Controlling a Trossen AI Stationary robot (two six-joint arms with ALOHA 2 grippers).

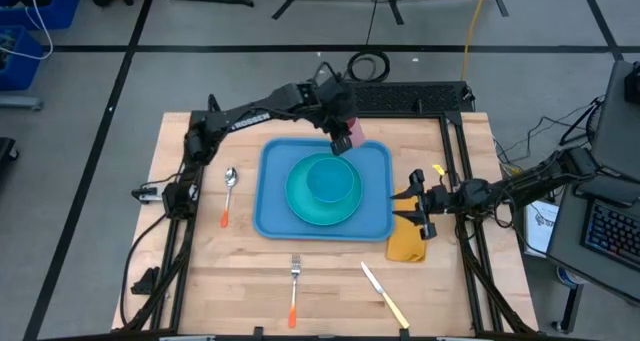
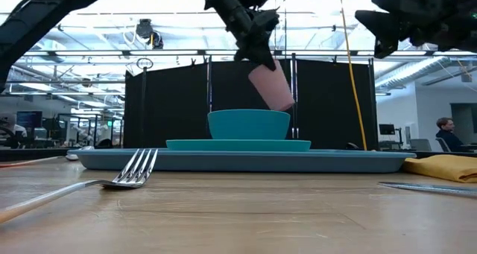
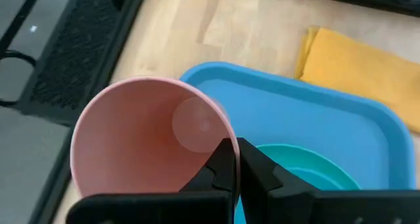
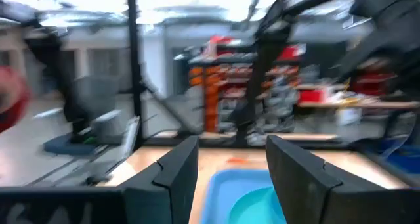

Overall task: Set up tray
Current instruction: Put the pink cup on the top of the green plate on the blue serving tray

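Already the large flat light-blue plastic tray (image 1: pixel 272 213) lies at the middle of the wooden counter (image 1: pixel 330 281), carrying a round teal plate (image 1: pixel 300 206) with a teal bowl (image 1: pixel 330 178) on it. Above the tray's far right corner, the left tool (image 3: pixel 235 159) hangs in the air, pinched shut on the rim of a tilted pink plastic cup (image 3: pixel 141 135), one finger inside the wall and one outside; by my reading, setting that cup down is the step in hand. Off the tray lie an orange-handled spoon (image 1: pixel 229 193) to its left, an orange-handled fork (image 1: pixel 295 286) and a yellow-handled knife (image 1: pixel 385 295) nearer the front edge, and a folded yellow cloth napkin (image 1: pixel 405 243) just beside the tray's right rim. The right tool (image 1: pixel 426 203) waits partly open and empty over that napkin. Bare tray shows at the far right corner, enough for a cup, though the bowl's wall and the raised rim stand close.
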